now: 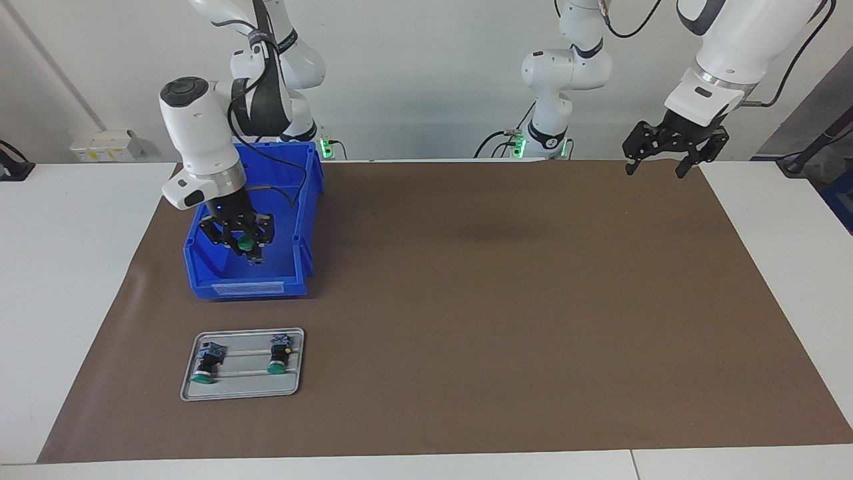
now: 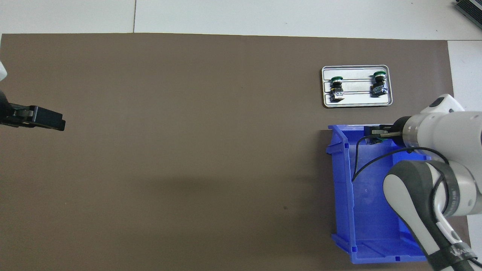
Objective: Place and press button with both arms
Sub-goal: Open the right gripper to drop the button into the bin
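My right gripper (image 1: 248, 248) is above the blue bin (image 1: 303, 220) and is shut on a button (image 1: 247, 244) with a round green cap. In the overhead view the right gripper (image 2: 377, 133) sits at the bin's (image 2: 340, 188) end farthest from the robots, and the arm hides most of the held button. Two more buttons (image 1: 205, 363) (image 1: 279, 353) lie on their sides on a grey tray (image 1: 243, 390). My left gripper (image 1: 656, 171) hangs open and empty over the mat's corner at the left arm's end, where that arm waits.
The grey tray (image 2: 356, 103) lies on the brown mat (image 1: 506, 300), farther from the robots than the bin, with its two buttons (image 2: 337, 88) (image 2: 378, 84) side by side. White tabletop (image 1: 66, 280) borders the mat. The left gripper (image 2: 45, 118) shows at the overhead view's edge.
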